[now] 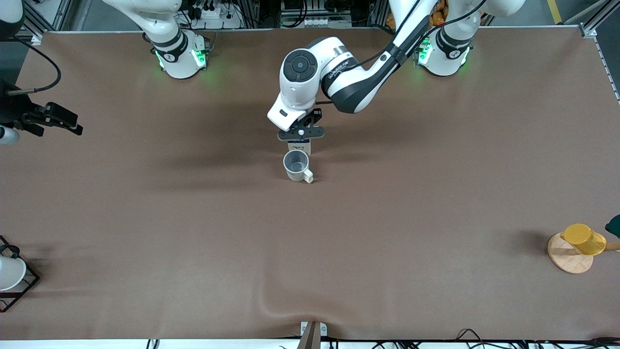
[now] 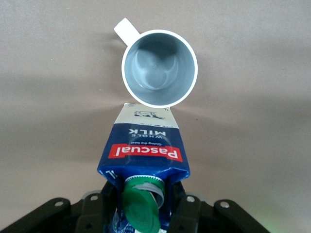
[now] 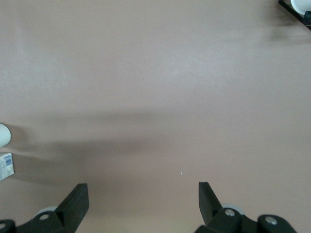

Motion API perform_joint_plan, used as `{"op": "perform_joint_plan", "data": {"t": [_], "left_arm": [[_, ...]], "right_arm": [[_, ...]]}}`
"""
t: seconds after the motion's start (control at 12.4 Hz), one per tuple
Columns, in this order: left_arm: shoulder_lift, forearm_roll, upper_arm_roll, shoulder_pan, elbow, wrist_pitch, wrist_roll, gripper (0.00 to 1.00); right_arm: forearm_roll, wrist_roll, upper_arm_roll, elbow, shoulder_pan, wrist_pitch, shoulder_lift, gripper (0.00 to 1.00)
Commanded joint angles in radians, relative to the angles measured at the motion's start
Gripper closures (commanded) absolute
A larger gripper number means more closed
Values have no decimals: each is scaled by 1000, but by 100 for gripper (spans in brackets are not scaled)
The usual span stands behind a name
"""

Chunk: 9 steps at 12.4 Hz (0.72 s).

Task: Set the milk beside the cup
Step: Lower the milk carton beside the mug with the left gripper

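Note:
The milk [image 1: 299,147], a blue and white carton with a red band, is upright beside the cup [image 1: 296,165], on the side farther from the front camera. My left gripper [image 1: 300,133] is opening around the milk's top. In the left wrist view the fingers [image 2: 187,208] are on both sides of the milk [image 2: 146,145], its green cap [image 2: 141,211] flipped open. Its base almost touches the cream-white cup [image 2: 159,68]. I cannot tell if it rests on the table. My right gripper [image 1: 63,121] is open and empty [image 3: 143,194], moving at the right arm's end.
A yellow cup [image 1: 583,240] on a wooden stand [image 1: 566,257] sits at the left arm's end, near the front camera. A black wire rack [image 1: 24,286] with a white vessel [image 1: 9,272] stands at the right arm's end. A clamp [image 1: 312,332] is on the front edge.

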Motion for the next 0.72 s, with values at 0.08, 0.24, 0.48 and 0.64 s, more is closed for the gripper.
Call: {"op": "perform_joint_plan", "data": {"t": [0.08,0.24,0.48,0.64], "left_arm": [[21,24,5,-11,27,20,-24,40],[21,47,5,-11,27,26,-25,0],[17,50,5,-9,30,24,-30,0],[-12,59,5,-5,64,9,-63,0]], "right_arm": [[-14,19,16,95,-10,-24,27,0],[-14,27,15,101,-2,-28,27,0],[-16,51,9,101,-2,-42,25,0],[-16,114,9,101,1,-85,24,0]]}}
